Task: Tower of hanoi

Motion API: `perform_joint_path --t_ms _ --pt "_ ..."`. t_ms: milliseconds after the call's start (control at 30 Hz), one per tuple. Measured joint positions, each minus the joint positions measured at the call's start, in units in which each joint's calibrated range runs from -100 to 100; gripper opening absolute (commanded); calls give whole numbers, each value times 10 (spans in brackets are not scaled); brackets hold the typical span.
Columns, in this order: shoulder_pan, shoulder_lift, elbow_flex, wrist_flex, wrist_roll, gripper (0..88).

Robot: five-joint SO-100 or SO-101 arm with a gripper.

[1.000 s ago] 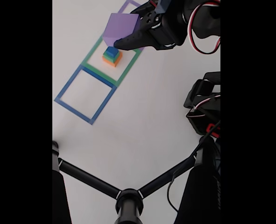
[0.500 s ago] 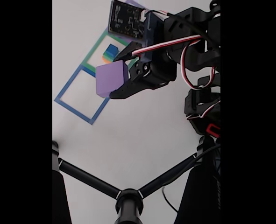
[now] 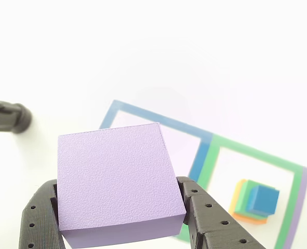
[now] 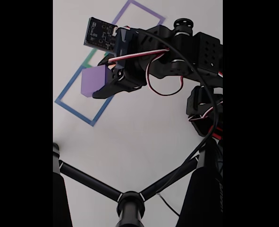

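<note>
My gripper [image 3: 119, 228] is shut on the big purple block [image 3: 117, 181], one black finger [image 3: 39, 218] at each side. In the fixed view the gripper [image 4: 97, 79] holds the purple block [image 4: 91, 81] above the blue taped square [image 4: 73, 106], off the table. In the other view the rest of the tower stands to the right inside the green taped square [image 3: 257, 152]. It is an orange block [image 3: 236, 199] at the bottom, a green block [image 3: 244, 199] on it and a small blue block [image 3: 262, 201] on top. In the fixed view the arm covers that stack.
A purple taped square [image 4: 146, 10] lies at the far end of the row. Black stand legs [image 4: 92, 182] cross the near part of the white table. The arm's base [image 4: 205, 109] stands at the right. A black tube end [image 3: 8, 116] lies at the left in the other view.
The gripper carried the purple block from above the stack in the green square, leftward and down in the fixed view, to over the blue square.
</note>
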Motion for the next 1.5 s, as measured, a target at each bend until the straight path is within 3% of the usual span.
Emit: perform_joint_path --t_ms 367,633,1200,1500 --pt "54 -42 376 -348 0 143" --pt "45 21 507 -579 0 143" --pt "15 336 508 -917 0 145" --pt "11 454 440 -978 0 145"
